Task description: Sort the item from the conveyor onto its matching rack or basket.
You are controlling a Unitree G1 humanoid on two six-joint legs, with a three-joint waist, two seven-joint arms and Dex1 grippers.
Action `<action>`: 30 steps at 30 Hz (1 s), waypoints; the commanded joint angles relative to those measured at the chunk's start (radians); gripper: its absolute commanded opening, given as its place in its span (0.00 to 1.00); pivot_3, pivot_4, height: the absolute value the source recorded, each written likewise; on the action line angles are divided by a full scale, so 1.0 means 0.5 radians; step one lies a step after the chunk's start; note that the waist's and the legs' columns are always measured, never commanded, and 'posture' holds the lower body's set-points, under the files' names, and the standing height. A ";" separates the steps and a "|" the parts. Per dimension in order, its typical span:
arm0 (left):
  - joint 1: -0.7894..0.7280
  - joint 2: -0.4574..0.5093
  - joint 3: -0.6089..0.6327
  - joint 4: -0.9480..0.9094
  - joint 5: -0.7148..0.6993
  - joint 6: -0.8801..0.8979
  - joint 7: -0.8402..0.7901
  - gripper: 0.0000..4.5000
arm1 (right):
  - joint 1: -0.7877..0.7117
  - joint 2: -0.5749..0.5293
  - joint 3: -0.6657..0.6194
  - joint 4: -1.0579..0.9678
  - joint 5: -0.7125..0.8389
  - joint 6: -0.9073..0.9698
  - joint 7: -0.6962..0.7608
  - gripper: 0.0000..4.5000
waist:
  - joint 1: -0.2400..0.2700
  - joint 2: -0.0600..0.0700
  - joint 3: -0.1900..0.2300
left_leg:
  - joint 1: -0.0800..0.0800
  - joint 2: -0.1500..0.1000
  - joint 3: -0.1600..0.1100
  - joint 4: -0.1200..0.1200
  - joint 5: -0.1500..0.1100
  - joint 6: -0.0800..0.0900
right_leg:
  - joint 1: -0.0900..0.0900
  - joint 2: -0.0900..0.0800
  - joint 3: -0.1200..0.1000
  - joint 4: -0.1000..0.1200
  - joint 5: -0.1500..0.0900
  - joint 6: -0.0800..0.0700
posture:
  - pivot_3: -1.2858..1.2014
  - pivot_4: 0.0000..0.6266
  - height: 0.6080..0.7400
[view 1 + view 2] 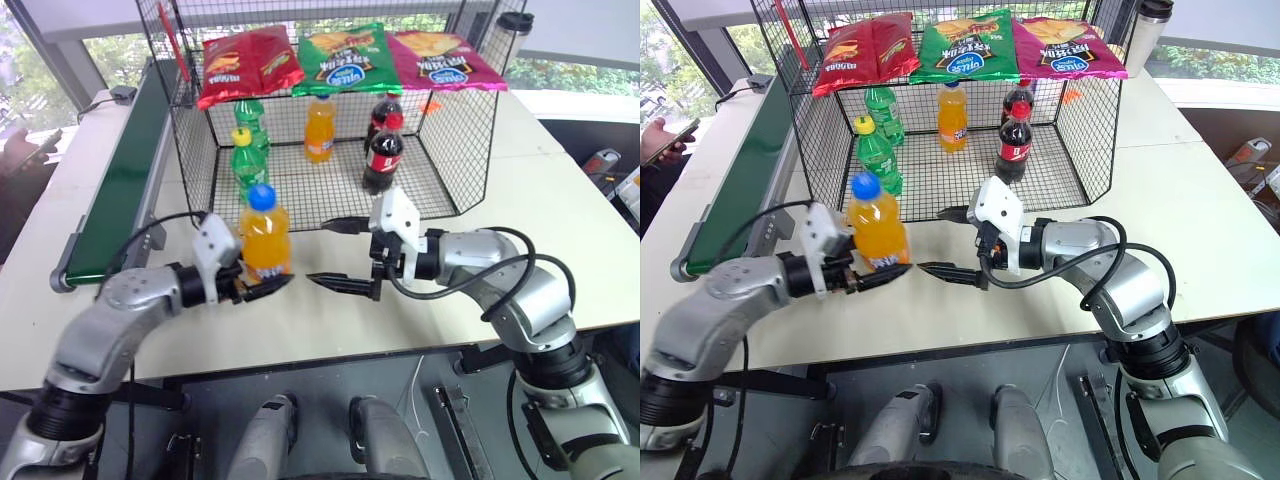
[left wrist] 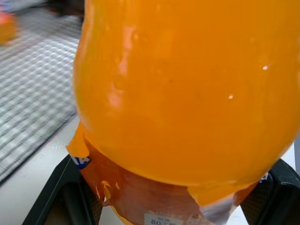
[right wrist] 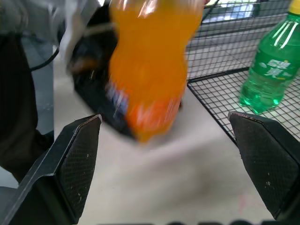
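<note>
- Two grippers face each other in front of the cage (image 1: pixel 455 130), and you've got the belt (image 1: pixel 120 185) lying far left.
- Your left gripper (image 1: pixel 262 287) is clamped low on the bottle (image 1: pixel 265 235), which stands upright, blue cap up, above the table (image 1: pixel 560 220).
- Just right of the bottle waits your right gripper (image 1: pixel 340 255), jaws spread wide, holding nothing, pointing straight at it.
- Looks like a handover: the bottle's long axis is vertical, so bring the right jaws in around its side.
</note>
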 commanded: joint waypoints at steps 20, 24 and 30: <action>-0.254 -0.431 -0.225 0.306 0.311 -0.382 -0.165 0.66 | -0.083 0.029 -0.067 -0.055 0.042 0.073 -0.116 0.81 | 0.017 0.000 0.000 | 0.000 -0.001 -0.001 0.004 0.003 0.006 | 0.000 0.001 -0.001 0.002 0.001 0.002 | 0.52 0.24 0.99; -0.239 -0.422 -0.229 0.299 0.343 -0.401 -0.174 0.66 | -0.079 0.040 -0.075 -0.068 0.067 0.074 -0.100 0.51 | 0.019 0.000 0.000 | 0.000 -0.001 -0.001 0.005 0.003 0.006 | 0.001 0.001 -0.002 0.003 0.001 0.003 | 0.52 0.24 0.99; -0.229 -0.424 -0.208 0.277 0.348 -0.317 -0.120 0.66 | -0.075 0.019 -0.076 -0.111 0.094 0.117 -0.086 0.51 | 0.020 0.000 0.000 | 0.000 -0.001 -0.001 0.005 0.003 0.006 | 0.001 0.001 -0.002 0.004 0.002 0.004 | 0.52 0.24 0.99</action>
